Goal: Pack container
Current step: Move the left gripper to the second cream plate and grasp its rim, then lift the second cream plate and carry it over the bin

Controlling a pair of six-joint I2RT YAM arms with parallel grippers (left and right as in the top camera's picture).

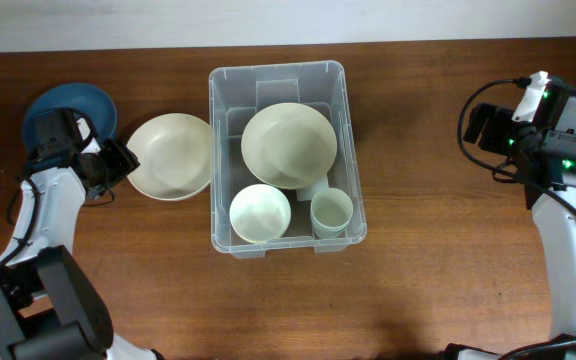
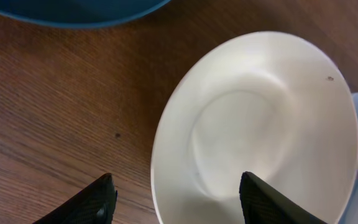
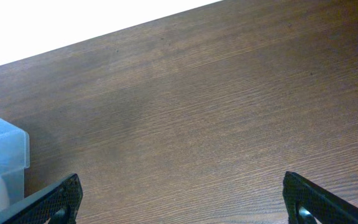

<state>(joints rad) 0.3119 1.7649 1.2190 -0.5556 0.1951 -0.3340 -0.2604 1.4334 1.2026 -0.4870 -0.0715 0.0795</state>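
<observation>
The clear plastic container (image 1: 349,130) stands at the table's middle and holds a large cream bowl (image 1: 288,145), a small pale bowl (image 1: 260,213) and a pale cup (image 1: 331,212). Just left of it a white bowl (image 1: 171,155) (image 2: 260,124) sits on the table. My left gripper (image 1: 118,160) (image 2: 177,177) is open at that bowl's left rim. One finger is outside over the wood, the other over the bowl's inside, and neither presses the rim. My right gripper (image 1: 483,125) (image 3: 181,177) stands wide open over bare wood, to the right of the container (image 3: 5,149).
A blue plate (image 1: 68,108) (image 2: 73,12) lies at the far left, behind my left gripper. The wooden table's far edge (image 3: 104,31) runs close behind the container and both arms.
</observation>
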